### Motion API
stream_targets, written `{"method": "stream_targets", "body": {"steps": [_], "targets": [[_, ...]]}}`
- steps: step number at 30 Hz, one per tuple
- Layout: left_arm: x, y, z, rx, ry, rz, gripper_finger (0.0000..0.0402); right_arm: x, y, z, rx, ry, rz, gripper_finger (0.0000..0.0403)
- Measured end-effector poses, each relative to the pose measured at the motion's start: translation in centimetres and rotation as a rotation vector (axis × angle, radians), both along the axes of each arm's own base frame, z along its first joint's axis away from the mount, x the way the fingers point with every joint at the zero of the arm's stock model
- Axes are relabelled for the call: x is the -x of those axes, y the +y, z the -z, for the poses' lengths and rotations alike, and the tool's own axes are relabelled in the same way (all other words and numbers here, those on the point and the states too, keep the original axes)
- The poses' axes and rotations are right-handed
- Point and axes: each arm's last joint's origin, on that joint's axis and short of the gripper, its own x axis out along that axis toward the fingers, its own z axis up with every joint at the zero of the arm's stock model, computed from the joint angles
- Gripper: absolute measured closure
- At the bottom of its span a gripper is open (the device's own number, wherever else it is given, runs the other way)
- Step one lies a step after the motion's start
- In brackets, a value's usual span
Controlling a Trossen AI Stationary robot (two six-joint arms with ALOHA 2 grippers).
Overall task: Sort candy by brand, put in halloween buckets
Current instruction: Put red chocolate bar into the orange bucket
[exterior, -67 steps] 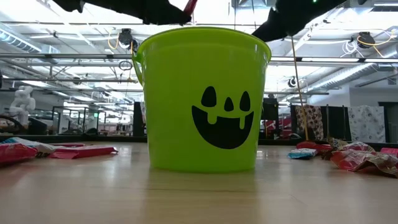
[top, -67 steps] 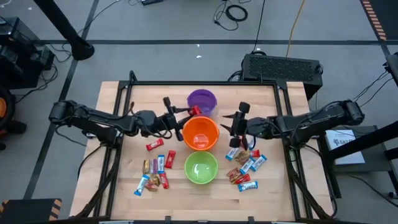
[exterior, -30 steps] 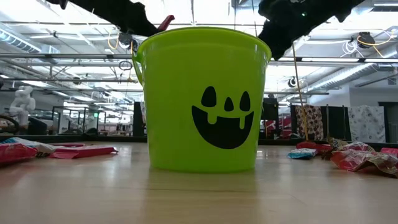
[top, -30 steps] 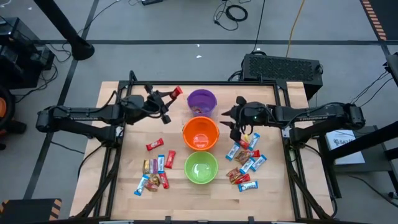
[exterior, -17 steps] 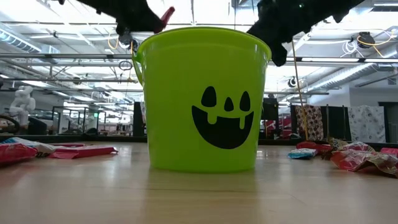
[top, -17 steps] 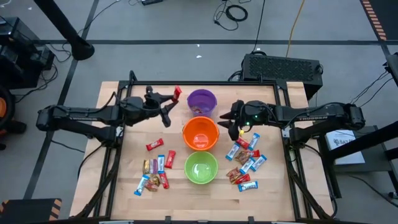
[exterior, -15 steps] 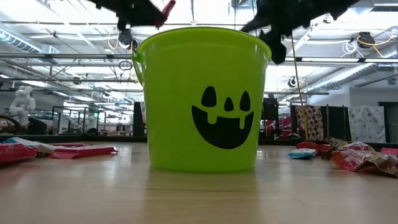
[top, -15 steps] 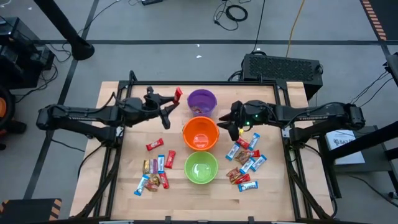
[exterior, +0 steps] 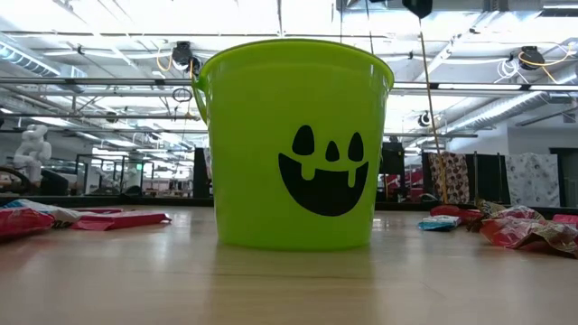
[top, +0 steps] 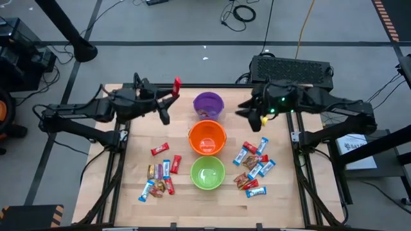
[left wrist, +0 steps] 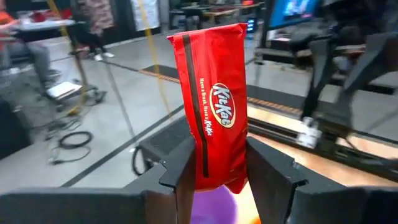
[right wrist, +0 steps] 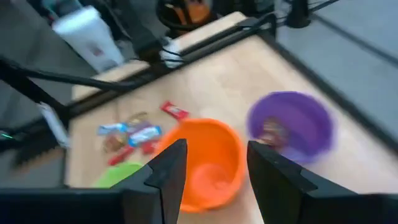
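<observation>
Left gripper clamped a red KitKat bar, raised beside the purple bucket, probably for dropping in. Right gripper hung empty, fingers apart.

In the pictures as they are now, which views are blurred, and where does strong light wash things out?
Right wrist view: smeared by motion, the round purple plastic bowl and round orange plastic bowl have soft edges. Left wrist view: the red wrapped candy bar in the left hand is sharp, the room behind is soft. Low view: ceiling lights glare white above the round light green plastic bowl.
</observation>
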Motion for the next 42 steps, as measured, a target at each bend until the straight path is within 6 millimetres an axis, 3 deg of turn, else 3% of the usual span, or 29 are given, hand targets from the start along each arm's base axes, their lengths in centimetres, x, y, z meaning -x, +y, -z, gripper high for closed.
{"method": "stream_targets", "body": {"steps": [5,9,14,21,29,37,42], "targets": [[-1.2,0.8,-1.8,0.075,-0.081,-0.05,0.0269,1.0,-1.3,-0.7,0.044,0.047,-0.094,0.0243],[-3.4,0.9,-2.3,0.129,-0.098,-0.055,0.0269,1.5,-2.0,-0.2,0.043,0.092,-0.208,0.0243],[-6.3,0.1,-2.2,0.266,-0.077,0.05,0.0269,2.2,-3.0,0.2,0.047,0.147,-0.224,0.0243],[-8.9,-2.5,-1.3,0.563,-0.069,0.2,0.0269,2.8,-4.0,0.2,0.034,0.137,-0.245,0.0243],[-9.2,-5.6,0.4,0.782,0.045,0.268,0.0269,2.9,-4.7,0.3,0.082,0.141,-0.268,0.0243],[-9.1,-7.5,2.7,0.798,0.268,0.288,0.0269,2.8,-5.2,0.8,0.012,0.176,-0.213,0.0243],[-10.1,-7.3,4.9,0.77,0.408,0.243,0.0269,2.7,-5.2,0.8,-0.073,0.165,-0.154,0.0243]]}}
